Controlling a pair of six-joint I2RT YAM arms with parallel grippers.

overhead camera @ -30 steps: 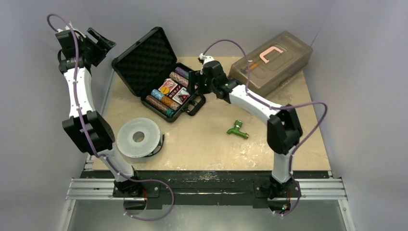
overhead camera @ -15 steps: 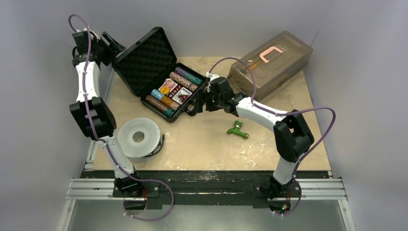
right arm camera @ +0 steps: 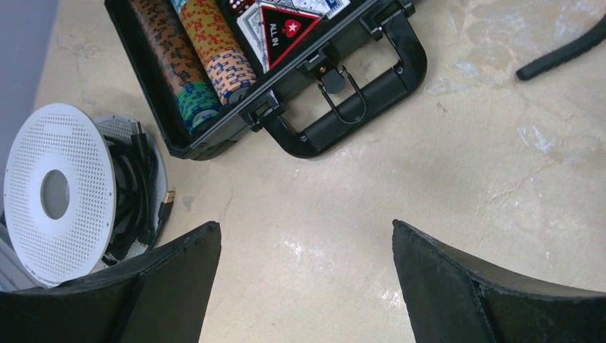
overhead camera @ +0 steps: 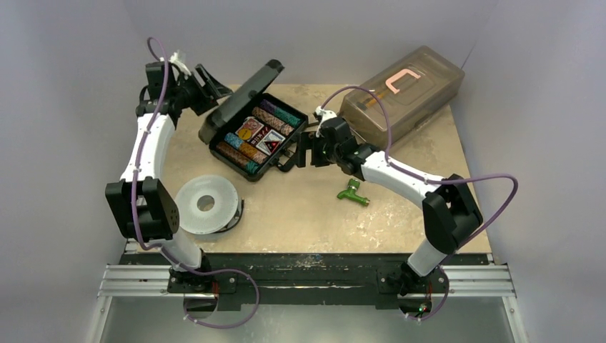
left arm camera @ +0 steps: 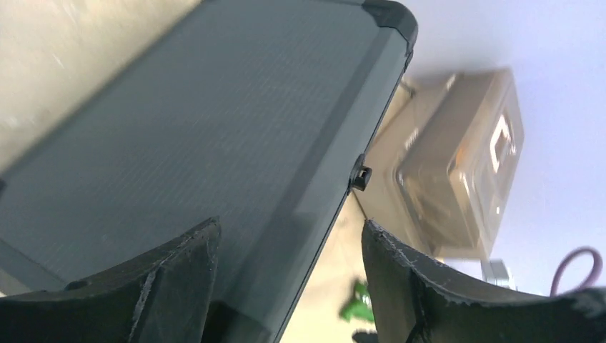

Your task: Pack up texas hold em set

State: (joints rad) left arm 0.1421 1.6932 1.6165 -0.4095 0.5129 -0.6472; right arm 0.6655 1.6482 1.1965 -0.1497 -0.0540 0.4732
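**1 — spool** [overhead camera: 206,205]. White perforated disc with dark cable coiled under it, lying on the desk [overhead camera: 307,214] toward the left edge, apart from the set. It looks like no part of the packing.

**2 — left fingers** [overhead camera: 214,84]. You are holding them spread wide behind the lid [overhead camera: 243,96], gripping nothing. The wrist view is showing the lid's smooth outer face running between them. They are probably placed at its back to tip it shut. Whether they are actually touching it, I cannot tell.

**3 — case** [overhead camera: 232,166]. Black, sitting left of centre toward the back of the desk. The lid is standing part-raised and leaning over the tray. The rows of chips [right arm camera: 214,50] and the triangle marker [right arm camera: 286,28] are lying inside, so the filling appears done and closing is the step in hand.

**4 — handle** [right arm camera: 357,107]. Lying flat on the desk at the case's near side, with latches beside it.

**5 — right fingers** [overhead camera: 301,148]. You are keeping these wide apart and empty, hanging just beside the handle. They are out of the lid's path yet near the latches, which looks like the reason for the spot.

**6 — toy faucet** [overhead camera: 353,193]. Green, lying on the desk near the right arm, apart from the case.

**7 — grey box** [overhead camera: 401,89]. Translucent, lidded, sitting at the back right, well apart from the case.
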